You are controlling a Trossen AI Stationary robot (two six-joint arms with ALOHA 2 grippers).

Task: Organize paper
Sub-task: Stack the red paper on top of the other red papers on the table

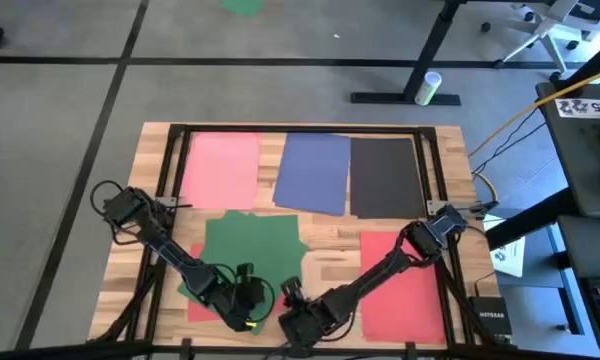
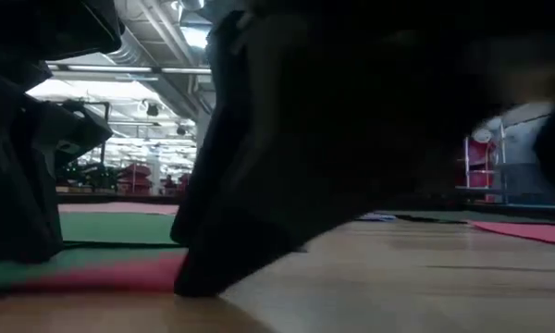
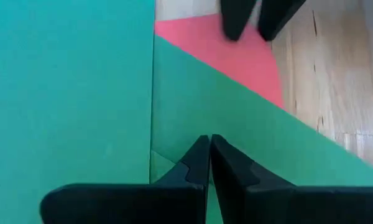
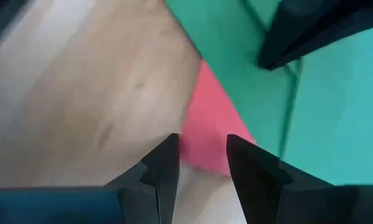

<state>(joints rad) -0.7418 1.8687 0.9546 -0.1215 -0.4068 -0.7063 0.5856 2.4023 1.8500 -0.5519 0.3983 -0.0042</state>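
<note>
**Both tools meeting at the near edge of the desk**

Your left tool (image 3: 209,152) is pressing down over the green sheets (image 1: 248,245), its fingers closed to a hair's gap with the tips on green paper where two green sheets overlap. In the high view you are seeing that same tool (image 1: 248,296) sitting at the near-left part of the desk (image 1: 320,250), over the lower edge of the green stack.

Your right tool (image 4: 202,158) is hovering just beside it with a narrow gap between its fingers, and a pink corner (image 4: 211,124) is poking out from under the green right between the tips. Whether the fingers are touching that corner, you cannot tell. From above, the right tool (image 1: 292,295) is lying close to the left one, near the middle of the near edge.

The other paper is lying flat: a pink sheet (image 1: 221,170), a blue sheet (image 1: 315,172) and a black sheet (image 1: 385,178) are running side by side along the far edge, and a red sheet (image 1: 405,290) is resting at the near right, partly under the right arm.
</note>
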